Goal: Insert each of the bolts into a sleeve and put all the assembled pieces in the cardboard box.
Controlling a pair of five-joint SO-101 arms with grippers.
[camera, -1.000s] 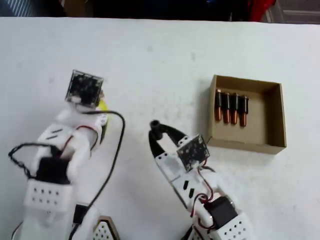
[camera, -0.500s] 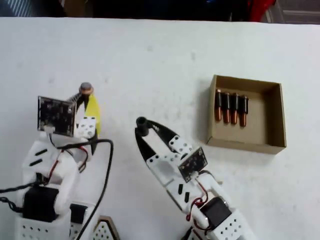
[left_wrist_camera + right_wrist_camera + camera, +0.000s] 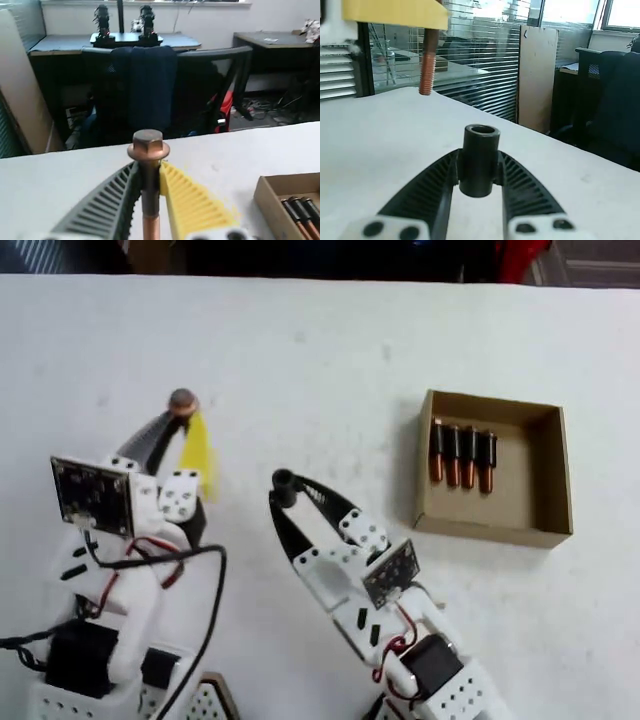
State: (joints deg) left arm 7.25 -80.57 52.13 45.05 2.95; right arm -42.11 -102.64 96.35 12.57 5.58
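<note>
My left gripper [image 3: 178,430] is shut on a copper bolt [image 3: 182,400], held upright with its hex head on top, between a grey finger and a yellow finger [image 3: 192,202]; the bolt [image 3: 148,172] hangs above the table. My right gripper [image 3: 285,490] is shut on a black sleeve [image 3: 283,481], which stands upright with its bore facing up [image 3: 481,159]. The bolt's threaded tip [image 3: 426,67] hangs off to one side of the sleeve and higher, apart from it. The cardboard box [image 3: 555,475] at the right holds several assembled pieces [image 3: 462,456] lying side by side.
The white table [image 3: 330,350] runs wide behind both arms. A black cable [image 3: 205,615] loops beside the left arm. The box corner [image 3: 280,192] shows in the left wrist view, with chairs and desks in the room beyond the table's far edge.
The left arm has swung its gripper up and to the right, bringing the bolt upright and nearer the sleeve. The right gripper shifted left with the sleeve, then held still.
</note>
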